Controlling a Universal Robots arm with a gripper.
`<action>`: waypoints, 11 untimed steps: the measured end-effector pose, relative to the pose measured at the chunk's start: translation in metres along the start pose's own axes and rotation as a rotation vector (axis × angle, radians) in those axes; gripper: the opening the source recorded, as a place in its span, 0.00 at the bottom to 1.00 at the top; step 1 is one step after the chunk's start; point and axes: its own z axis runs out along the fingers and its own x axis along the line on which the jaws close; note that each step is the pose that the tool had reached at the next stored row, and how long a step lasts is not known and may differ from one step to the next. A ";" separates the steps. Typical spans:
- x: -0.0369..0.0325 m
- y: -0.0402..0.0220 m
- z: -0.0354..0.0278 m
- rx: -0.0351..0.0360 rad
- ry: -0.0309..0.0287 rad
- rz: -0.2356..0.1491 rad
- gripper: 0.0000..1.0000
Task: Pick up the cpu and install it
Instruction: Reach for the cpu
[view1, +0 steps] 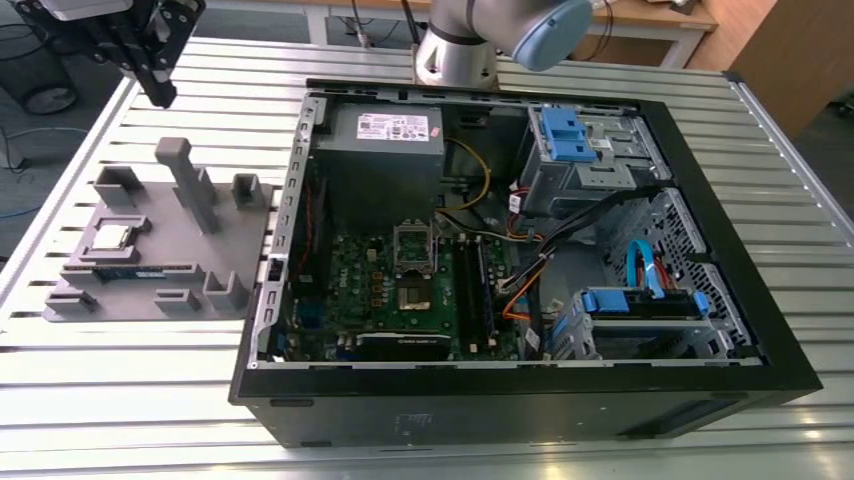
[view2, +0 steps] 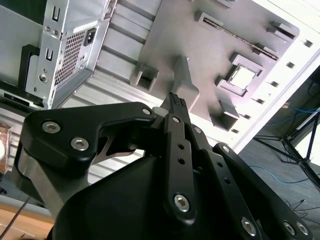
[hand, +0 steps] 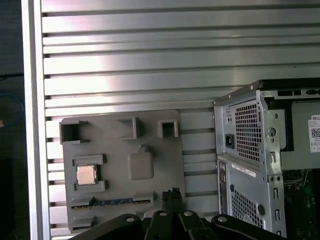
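Grey moulded plastic: that's the flat holder tray (view1: 160, 245), lying on the slatted aluminium table (view1: 134, 400) at the exterior view's left. In a square pocket of it sits the cpu (view1: 111, 237), a small flat square chip with a shiny silver top. Just beside it, nearer the camera, a long narrow green memory stick (view1: 134, 270) lies in its own slot. The black two-fingered gripper (view1: 160, 95) hangs beyond the tray's far edge, well apart from the chip, carrying nothing. At the exterior view's right, the big black open computer case (view1: 534, 400) lies on its side. Its green motherboard (view1: 387, 300) is exposed, with the rectangular silver socket frame (view1: 415, 250) on it.

Over to the second wrist view: the gripper (view2: 175, 100) has its jaws pressed together, nothing between them, tip over the tray (view2: 200, 45). The cpu (view2: 243, 76) rests in its pocket, untouched.

First wrist view now, looking straight down: the cpu (hand: 86, 174) gleams in its recess on the tray (hand: 115, 150), the memory stick (hand: 110, 202) alongside. The closed gripper (hand: 171, 194) sits near the tray's edge on the side toward the case (hand: 250, 140), apart from the chip.
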 end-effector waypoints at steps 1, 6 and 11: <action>0.0010 -0.0001 0.0000 0.0000 0.0000 0.000 0.11; 0.0020 -0.0002 -0.0001 0.0000 0.0000 0.000 0.11; 0.0029 -0.0002 -0.0001 0.0001 0.0001 0.000 0.11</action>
